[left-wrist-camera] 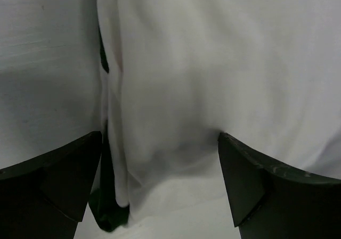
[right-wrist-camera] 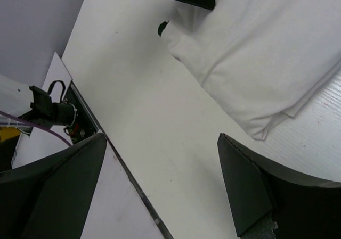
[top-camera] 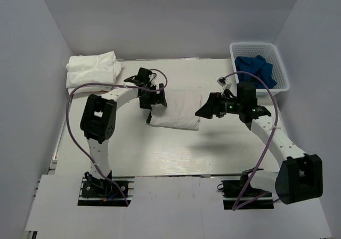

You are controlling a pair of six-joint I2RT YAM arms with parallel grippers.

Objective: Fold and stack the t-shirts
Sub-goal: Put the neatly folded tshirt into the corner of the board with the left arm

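We see the folded t-shirt (top-camera: 178,111) lying flat near the middle of the table (top-camera: 160,154), a strip of dark green trim (left-wrist-camera: 108,217) peeking from its left fold. The stack of white tees (top-camera: 93,68) sits well apart in the far left corner.

The left gripper (left-wrist-camera: 160,143) hangs over the shirt's left edge, jaws spread wide and grasping nothing. The right gripper (right-wrist-camera: 160,143) hovers just off the right edge, equally released.

We judge the main risk to be a shallow pinch. If it catches only the upper layers, the fold would spill open when lifted, and dragging would smear it.

The table is smooth and white, between pale walls (top-camera: 32,63). A white basket (top-camera: 253,45) of blue cloth (top-camera: 256,68) stands far right.
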